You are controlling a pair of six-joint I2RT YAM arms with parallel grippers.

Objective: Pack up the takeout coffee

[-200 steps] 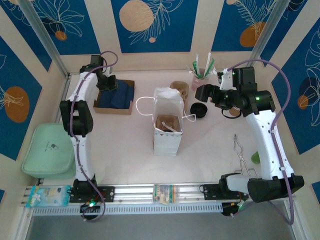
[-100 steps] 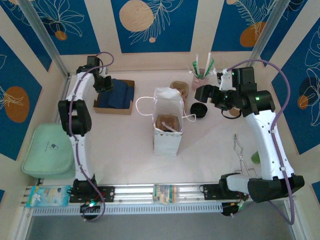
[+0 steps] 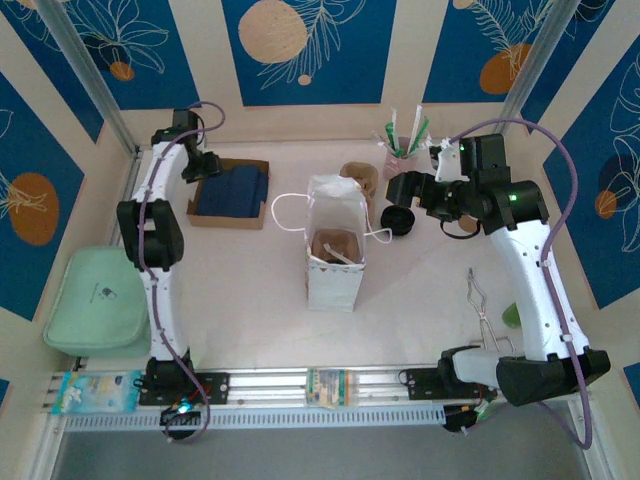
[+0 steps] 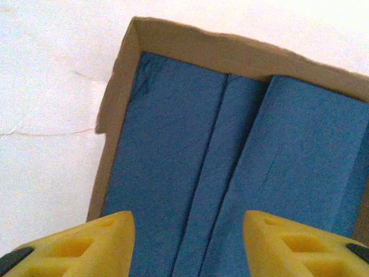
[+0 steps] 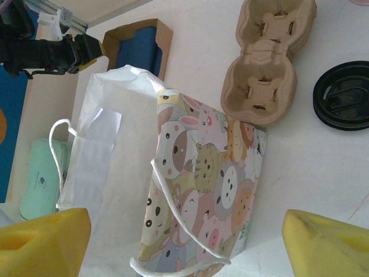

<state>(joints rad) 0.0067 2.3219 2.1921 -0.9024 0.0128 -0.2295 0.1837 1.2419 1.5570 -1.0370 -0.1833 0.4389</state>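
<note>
Right wrist shows bag [image 5: 173, 173] before carrier [image 5: 268, 55], probably lids [image 5: 344, 95].

1. The walls [image 3: 200, 60] are cream, set with deep blue panels [image 3: 310, 50] bearing tan and orange discs and white leaf outlines.
2. Slanting metal posts [image 3: 88, 80] stand at the far corners.
3. The desk [image 3: 240, 300] is pale and evenly lit.
4. An aluminium rail [image 3: 270, 382] runs along its near edge.

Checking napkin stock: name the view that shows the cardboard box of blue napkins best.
Left wrist: the cardboard box sits close up, with the folds of the blue napkins distinct. Top external shows it whole but small; right wrist catches one corner, far off.
</note>
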